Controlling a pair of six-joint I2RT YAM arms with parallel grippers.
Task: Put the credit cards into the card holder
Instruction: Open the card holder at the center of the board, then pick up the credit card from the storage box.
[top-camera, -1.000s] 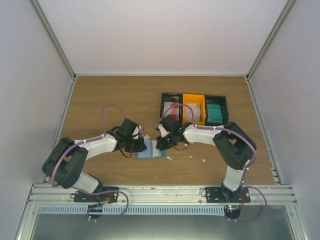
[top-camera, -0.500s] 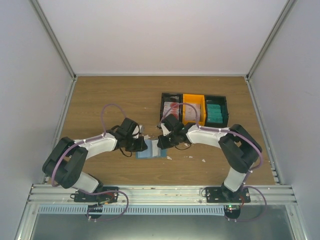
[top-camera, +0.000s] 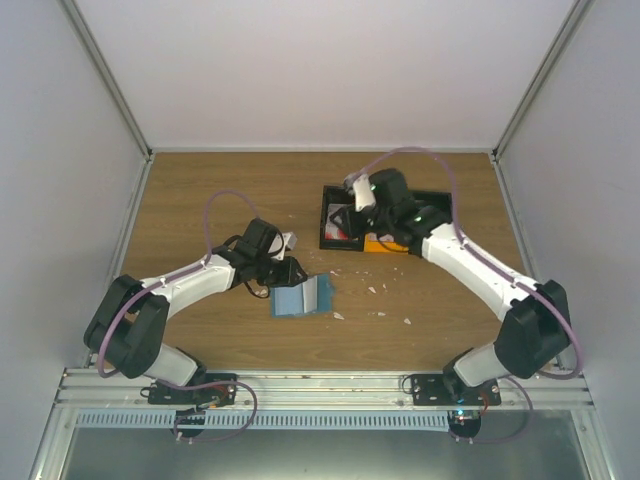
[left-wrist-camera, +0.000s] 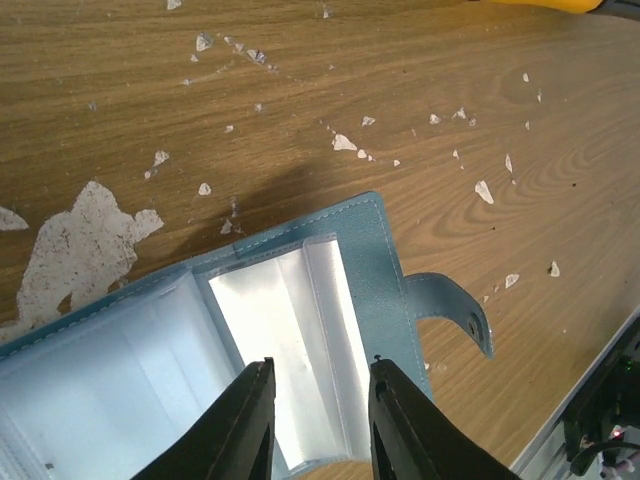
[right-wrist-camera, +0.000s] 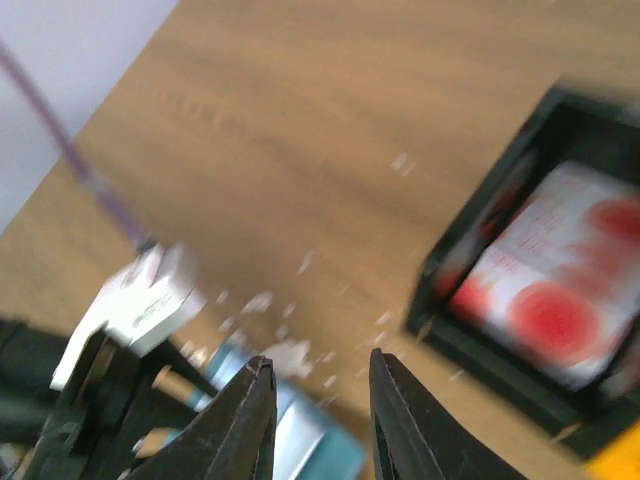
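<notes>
The blue card holder (top-camera: 300, 297) lies open on the table, its clear pockets up; it takes up the lower left of the left wrist view (left-wrist-camera: 300, 330), its snap tab (left-wrist-camera: 455, 310) to the right. My left gripper (top-camera: 285, 272) is open and empty, its jaws straddling a clear pocket from just above (left-wrist-camera: 320, 365). My right gripper (top-camera: 345, 218) is open and empty, raised over the tray's left compartment. The blurred right wrist view shows red-blotched credit cards (right-wrist-camera: 560, 300) in that compartment and the holder (right-wrist-camera: 310, 440) below the jaws (right-wrist-camera: 322, 362). My right arm hides the pale and teal cards.
The black-and-orange three-compartment tray (top-camera: 385, 243) stands at the back right of the table. White scraps (left-wrist-camera: 80, 245) lie scattered on the wood around the holder (top-camera: 375, 290). Grey walls enclose the table on three sides.
My right arm has lifted off the card holder and swung back and up to the tray. The holder now lies uncovered on its right. My left gripper has shifted slightly right.
</notes>
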